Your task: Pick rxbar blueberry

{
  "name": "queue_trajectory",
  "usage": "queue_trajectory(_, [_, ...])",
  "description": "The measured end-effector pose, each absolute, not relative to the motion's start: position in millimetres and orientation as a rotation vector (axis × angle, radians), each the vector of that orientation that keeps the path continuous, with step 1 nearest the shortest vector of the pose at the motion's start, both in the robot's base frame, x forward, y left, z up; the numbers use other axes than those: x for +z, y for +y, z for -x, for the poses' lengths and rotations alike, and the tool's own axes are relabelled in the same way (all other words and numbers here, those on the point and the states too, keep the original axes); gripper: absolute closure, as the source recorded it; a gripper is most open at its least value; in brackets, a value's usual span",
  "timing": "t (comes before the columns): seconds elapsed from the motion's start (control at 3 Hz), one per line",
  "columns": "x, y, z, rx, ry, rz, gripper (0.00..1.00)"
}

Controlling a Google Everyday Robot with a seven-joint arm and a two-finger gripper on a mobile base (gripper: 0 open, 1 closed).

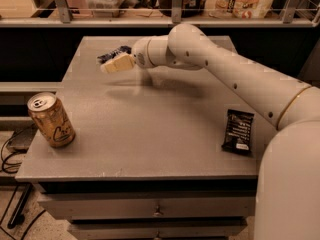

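Rxbar blueberry (pixel 113 54): small dark navy wrapper, lying flat on the bench (pixel 150 129) near the far left corner. It looks to rest on the surface, not lifted.

Pincer (pixel 117 64): cream-coloured tip, low over the bench, right at the near edge of the bar and partly overlapping it from this angle. Touching or just short of it, cannot tell. How far open the pincer is, cannot tell either; no sign that it has hold of anything.

Arm (pixel 225 76): reaches in from the right foreground across the bench toward that far corner, wrist angled down and left.

Other items, well apart from the target:
- gold can (pixel 51 120), upright, near left edge.
- larger black bar with white lettering (pixel 238 131), flat, near right edge. Distractor, untouched.

Progress judgement:
- Approach is still under way; the pincer is at the correct item, not the black bar.
- Grasp not confirmed.
- Left to do: finish the approach, close on the wrapper, then lift it clear of the bench.
- Roughly mid-task, at the pre-grasp stage.
- Risk: the thin flat foil wrapper may slide toward the far edge instead of being gripped.
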State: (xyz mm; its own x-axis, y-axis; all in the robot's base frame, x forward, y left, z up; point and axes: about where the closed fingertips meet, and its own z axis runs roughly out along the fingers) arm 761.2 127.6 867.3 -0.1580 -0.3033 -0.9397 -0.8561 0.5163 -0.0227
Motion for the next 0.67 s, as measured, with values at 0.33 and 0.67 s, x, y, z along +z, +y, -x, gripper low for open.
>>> queue_trajectory(0.33, [861, 142, -771, 0.667, 1.718, 0.931, 0.0])
queue_trajectory(0.67, [858, 153, -779, 0.671, 1.717, 0.891, 0.0])
